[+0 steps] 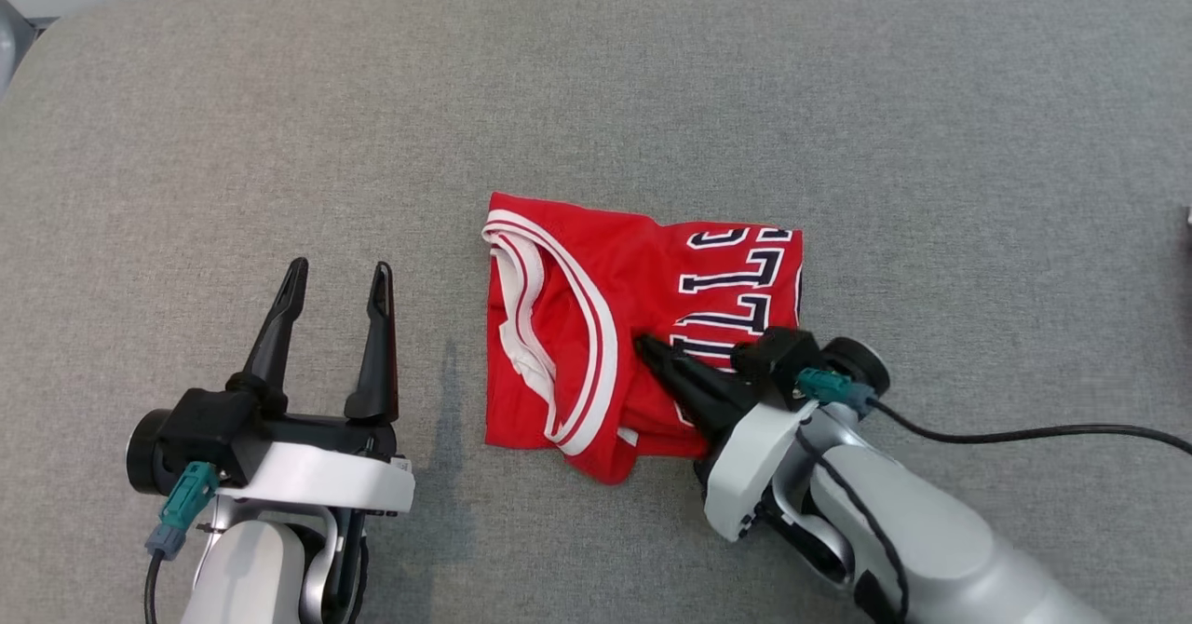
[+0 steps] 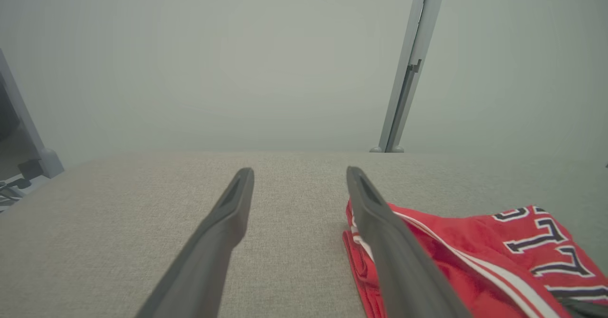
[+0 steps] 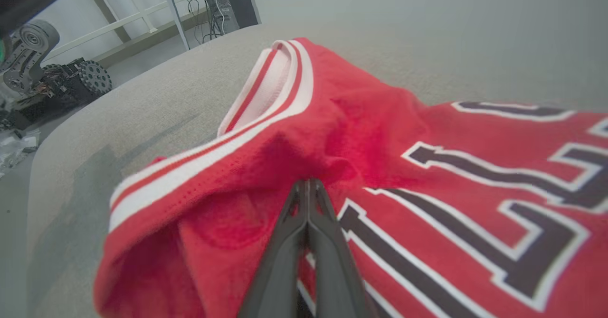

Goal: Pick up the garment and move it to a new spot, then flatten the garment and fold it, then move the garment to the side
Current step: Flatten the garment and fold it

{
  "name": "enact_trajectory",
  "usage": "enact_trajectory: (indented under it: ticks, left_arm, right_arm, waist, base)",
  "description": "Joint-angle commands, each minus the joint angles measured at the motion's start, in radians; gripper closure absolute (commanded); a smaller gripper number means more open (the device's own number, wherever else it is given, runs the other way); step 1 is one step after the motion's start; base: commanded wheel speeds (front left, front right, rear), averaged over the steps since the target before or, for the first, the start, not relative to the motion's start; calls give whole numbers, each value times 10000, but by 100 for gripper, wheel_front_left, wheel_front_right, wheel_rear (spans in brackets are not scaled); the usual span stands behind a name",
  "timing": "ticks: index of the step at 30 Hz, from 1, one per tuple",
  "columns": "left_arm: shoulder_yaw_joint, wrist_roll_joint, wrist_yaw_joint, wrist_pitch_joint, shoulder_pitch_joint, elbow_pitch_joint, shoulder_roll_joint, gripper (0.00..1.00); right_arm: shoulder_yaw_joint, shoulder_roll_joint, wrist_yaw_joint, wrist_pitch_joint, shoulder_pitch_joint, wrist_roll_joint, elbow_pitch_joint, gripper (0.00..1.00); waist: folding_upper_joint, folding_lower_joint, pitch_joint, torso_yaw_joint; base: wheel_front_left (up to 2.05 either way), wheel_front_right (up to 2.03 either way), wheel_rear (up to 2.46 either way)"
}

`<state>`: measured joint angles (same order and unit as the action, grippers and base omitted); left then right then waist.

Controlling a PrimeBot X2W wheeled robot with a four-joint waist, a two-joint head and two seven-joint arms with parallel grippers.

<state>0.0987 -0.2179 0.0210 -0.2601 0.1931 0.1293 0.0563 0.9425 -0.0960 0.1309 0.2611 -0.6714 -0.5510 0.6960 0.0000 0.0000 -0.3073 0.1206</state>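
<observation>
The garment (image 1: 652, 270) – a red jersey with white-and-red striped trim and dark, white-edged lettering – lies folded into a rough square near the middle of the grey cloth-covered table (image 1: 279, 93), a little toward the robot's right. Its trimmed openings face the robot's left and the lettering sits on the right half. The near edge bunches unevenly, with a lump of cloth sticking out near its middle.

The right gripper (image 1: 643, 345) reaches in from the lower right, its two dark fingers pressed tightly together and their tips resting on the jersey just beside the lettering. In the right wrist view the clenched tips (image 3: 308, 182) meet a raised pucker in the red cloth (image 3: 380, 133); whether any fabric is caught between them cannot be told. A black cable (image 1: 1024, 436) trails from that wrist across the table to the right.

The left gripper (image 1: 340, 270) sits over bare table well left of the jersey, fingers spread wide and holding nothing. In the left wrist view (image 2: 299, 173) the jersey (image 2: 456, 242) lies past the right-hand finger, and a grey post (image 2: 408, 71) stands beyond the far table edge.
</observation>
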Motion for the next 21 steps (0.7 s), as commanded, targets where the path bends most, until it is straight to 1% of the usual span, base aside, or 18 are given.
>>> enact_trajectory:
  ticks: [1,3,4,9,14,17,18,20,21]
  left_arm:
    - [-60,30,55,-36,121,-40,33,0]
    - [-116,45,47,-37,50,-49,27,0]
    - [-177,59,33,-37,-39,-46,25,0]
    - [-334,112,-1,-36,-177,-49,23,0]
    - [-465,183,18,-36,-271,-67,51,0]
    - [-537,212,30,-36,-369,-57,86,0]
    - [-554,213,44,-36,-405,-51,98,0]
    - [-595,236,57,-36,-461,-58,131,0]
    - [-614,237,46,-36,-494,-57,142,0]
  right_arm:
    - [-191,-132,-5,60,-46,-58,-72,100]
    - [-627,-264,-5,62,122,-4,-413,100]
    - [-1082,-402,-5,57,417,61,-846,100]
    - [-2622,-874,-5,44,1195,430,-2098,100]
    - [-4401,-1152,-5,45,2153,988,-3180,100]
    - [-5397,-1211,-5,44,2708,1366,-3678,100]
    - [-5715,-1222,-5,44,2873,1498,-3810,87]
    - [-6295,-1204,-5,44,3192,1683,-4031,43]
    - [-6573,-1202,-5,46,3333,1785,-4158,0]
  waist:
    - [0,0,22,-24]
    - [0,0,72,-77]
    - [0,0,148,-156]
    - [0,0,374,-374]
    - [0,0,625,-603]
    - [0,0,791,-744]
    - [0,0,847,-785]
    - [0,0,973,-868]
    - [0,0,1033,-910]
  base:
    - [0,0,0]
    - [0,0,0]
    - [0,0,0]
    - [0,0,0]
    - [0,0,0]
    - [0,0,0]
    - [0,0,0]
    - [0,0,0]
    - [0,0,0]
